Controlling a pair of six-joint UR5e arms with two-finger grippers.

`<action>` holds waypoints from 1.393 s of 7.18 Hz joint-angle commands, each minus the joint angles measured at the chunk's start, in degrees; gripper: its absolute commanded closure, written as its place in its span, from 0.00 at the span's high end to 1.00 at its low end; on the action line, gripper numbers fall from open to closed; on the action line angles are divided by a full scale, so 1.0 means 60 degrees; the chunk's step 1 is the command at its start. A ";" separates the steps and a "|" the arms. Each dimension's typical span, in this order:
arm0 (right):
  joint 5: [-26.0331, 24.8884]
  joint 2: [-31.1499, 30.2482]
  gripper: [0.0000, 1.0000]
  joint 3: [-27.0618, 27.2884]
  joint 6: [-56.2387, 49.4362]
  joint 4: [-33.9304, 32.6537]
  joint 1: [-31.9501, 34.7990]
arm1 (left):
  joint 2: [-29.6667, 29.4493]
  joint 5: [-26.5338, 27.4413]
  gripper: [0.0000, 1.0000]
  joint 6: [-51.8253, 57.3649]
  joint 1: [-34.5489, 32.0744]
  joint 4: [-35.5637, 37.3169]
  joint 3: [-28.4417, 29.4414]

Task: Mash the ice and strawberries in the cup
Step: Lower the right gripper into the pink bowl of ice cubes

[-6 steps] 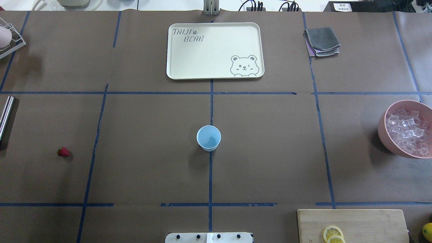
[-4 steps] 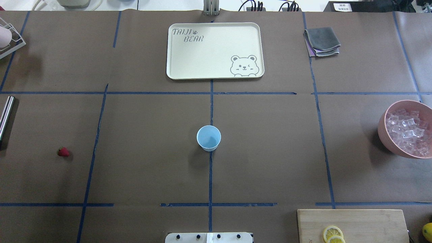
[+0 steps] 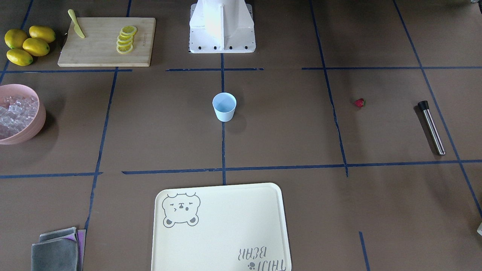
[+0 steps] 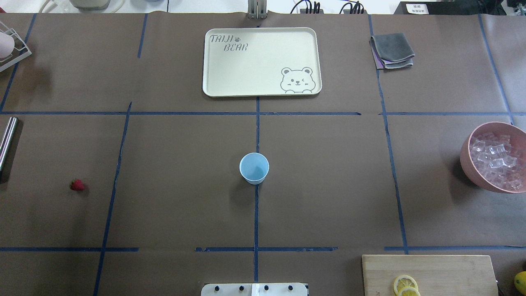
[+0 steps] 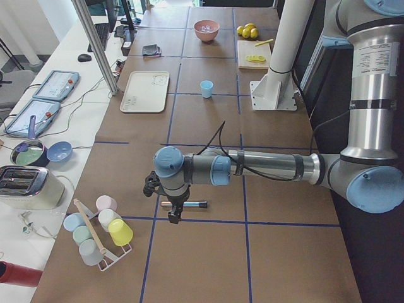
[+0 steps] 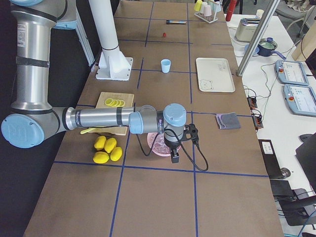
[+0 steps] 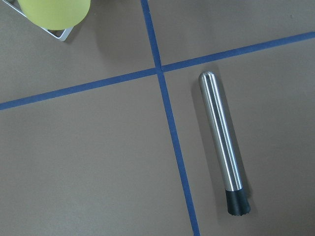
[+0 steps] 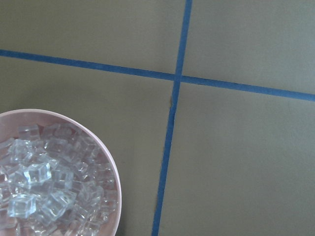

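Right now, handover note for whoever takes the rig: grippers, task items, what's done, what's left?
Grippers: the left gripper hangs over the steel muddler, the right gripper by the pink bowl; open or shut, cannot tell for either.
Things: the cup stands upright at table centre, empty; the strawberry lies on the table on the robot's left; the ice is in the pink bowl on its right.
Done: nothing. Left: ice and strawberry into the cup, then mash.
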 commanded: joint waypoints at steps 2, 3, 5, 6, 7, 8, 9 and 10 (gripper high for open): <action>-0.0488 0.0002 1.00 -0.0071 0.3526 0.2507 -0.1684 | 0.0027 0.0000 1.00 -0.0015 0.0028 0.0000 0.0001; -0.0824 0.0002 0.99 -0.0101 0.4233 0.2818 -0.2297 | 0.0027 -0.0015 1.00 -0.0029 0.0042 -0.0014 0.0001; -0.1237 0.0001 0.98 -0.0130 0.5114 0.3347 -0.3003 | 0.0056 -0.0015 1.00 -0.0029 0.0043 0.0000 -0.0014; -0.1252 0.0002 0.96 -0.0116 0.5322 0.3392 -0.3094 | 0.0070 -0.0015 1.00 -0.0029 0.0043 0.0000 -0.0014; -0.1310 -0.0042 0.93 -0.0145 0.5498 0.3393 -0.3341 | 0.0071 -0.0015 1.00 -0.0015 0.0043 0.0000 -0.0014; -0.1311 -0.0086 0.92 -0.0145 0.5485 0.3393 -0.3401 | 0.0071 -0.0015 1.00 -0.0015 0.0043 0.0000 -0.0014; -0.1340 -0.0086 0.91 -0.0203 0.5398 0.3393 -0.3489 | 0.0071 -0.0015 1.00 -0.0015 0.0043 0.0000 -0.0014; -0.1601 -0.0101 0.89 -0.0218 0.5209 0.3378 -0.3504 | 0.0085 -0.0015 1.00 -0.0015 0.0043 0.0000 -0.0014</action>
